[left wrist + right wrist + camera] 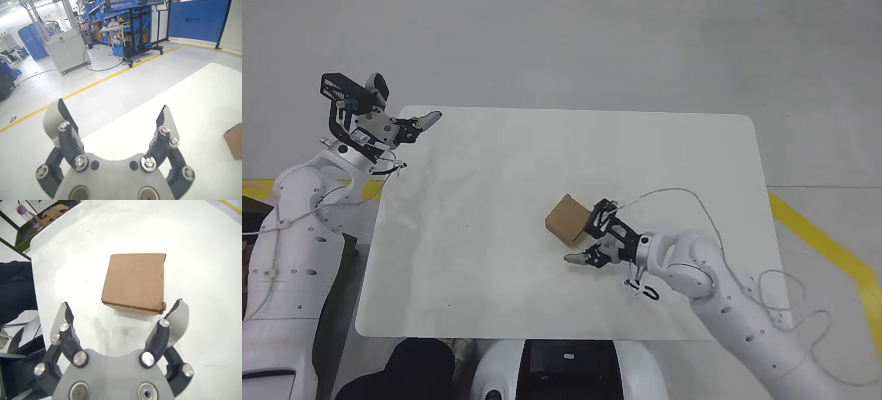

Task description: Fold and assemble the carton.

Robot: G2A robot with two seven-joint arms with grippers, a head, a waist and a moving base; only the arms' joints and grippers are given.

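Top view, quick pass: white table looks slick, and the small brown carton sits about mid-table, so I'd guess a one-sided push slides or spins it instead of seating a flap. Right gripper is spread wide and empty, low, just beside the carton's seamed side. Left gripper is also spread and empty, up over the far left table corner, well apart from the carton. One right finger is next to the corner where a small tab pokes out. Contact there, can't tell, but a snag could pull the seam open. Carton looks closed, nearly cubic, no clear long axis, turned diagonal to the table edges, seam side facing the right gripper.
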